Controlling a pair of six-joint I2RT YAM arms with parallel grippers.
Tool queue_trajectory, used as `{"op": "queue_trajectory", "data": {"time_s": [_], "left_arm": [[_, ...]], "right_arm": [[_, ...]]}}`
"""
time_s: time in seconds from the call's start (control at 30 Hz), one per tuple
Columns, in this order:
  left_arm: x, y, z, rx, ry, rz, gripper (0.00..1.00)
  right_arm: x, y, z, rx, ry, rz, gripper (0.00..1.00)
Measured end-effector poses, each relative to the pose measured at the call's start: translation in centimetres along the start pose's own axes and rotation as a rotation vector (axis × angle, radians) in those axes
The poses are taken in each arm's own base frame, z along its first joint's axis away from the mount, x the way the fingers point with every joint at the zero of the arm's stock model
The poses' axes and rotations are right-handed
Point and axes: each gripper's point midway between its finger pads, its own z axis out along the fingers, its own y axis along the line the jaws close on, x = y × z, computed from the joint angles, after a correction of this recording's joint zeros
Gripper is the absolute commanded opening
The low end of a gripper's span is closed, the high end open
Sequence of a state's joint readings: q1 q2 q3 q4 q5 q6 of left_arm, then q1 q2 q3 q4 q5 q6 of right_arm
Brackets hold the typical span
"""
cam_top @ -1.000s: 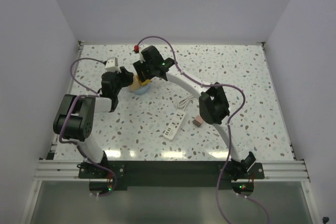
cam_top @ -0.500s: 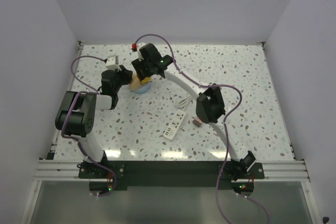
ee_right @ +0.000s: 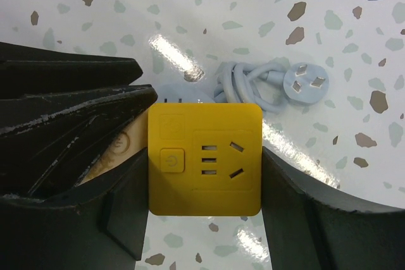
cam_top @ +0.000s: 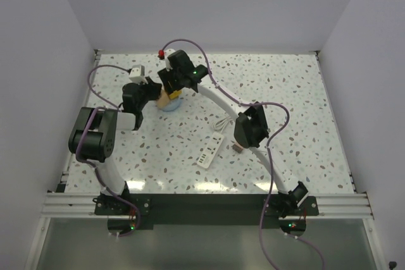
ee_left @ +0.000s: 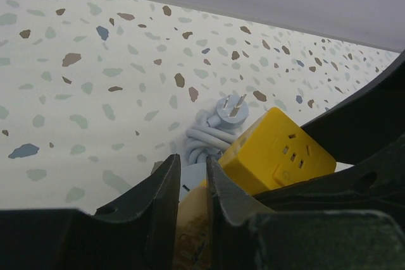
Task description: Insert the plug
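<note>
Plug step not started, by the look of it: the plug, pale blue on a pale blue coiled cord, lies on the table away from the white power strip, just below the grippers, and neither gripper is holding it. Both grippers are near the back of the table, a little left of centre, busy with the cubes. The right gripper is clamped on the yellow cube, one finger against each side, socket face up. The pale blue coiled cord lies on the table below the cube. The left gripper has its fingers nearly together, with only a thin slit between them. The peach cube shows in that slit, but I cannot tell whether it is gripped or just touched. The next move likely calls for letting go of the cube, reaching down to the plug, pinching its body and lining its prongs up with a socket on the strip.
</note>
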State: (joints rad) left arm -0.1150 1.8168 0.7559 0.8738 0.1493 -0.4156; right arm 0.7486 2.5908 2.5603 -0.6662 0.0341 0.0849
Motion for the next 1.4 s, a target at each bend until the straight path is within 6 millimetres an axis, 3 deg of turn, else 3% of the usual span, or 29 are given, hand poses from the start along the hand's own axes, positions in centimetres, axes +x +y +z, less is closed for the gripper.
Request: {"op": "queue_trajectory", "data": {"time_s": [0.3,0.63,1.07,1.2,1.4], "left_arm": [[0.2,-0.8,0.4,0.046,-0.004,0.011,0.24],[1.1,-3.0,0.6,0.111,0.007,0.032,0.24],[2.0,-5.5,0.8,0.185,0.001,0.082,0.21],[2.5,-6.8,0.8,0.218,0.002,0.092,0.21],[4.1,-10.2,0.6,0.307,0.025,0.104,0.2]], "right_arm": [[0.2,0.0,0.1,-0.002,-0.006,0.002,0.0],[3.1,-0.3,-1.0,0.001,-0.03,0.01,0.0],[4.6,-0.6,-2.6,0.013,-0.072,0.012,0.0],[5.4,-1.0,-3.5,0.029,-0.059,0.013,0.0],[7.7,-2.3,-6.1,0.069,-0.017,0.024,0.0]]}}
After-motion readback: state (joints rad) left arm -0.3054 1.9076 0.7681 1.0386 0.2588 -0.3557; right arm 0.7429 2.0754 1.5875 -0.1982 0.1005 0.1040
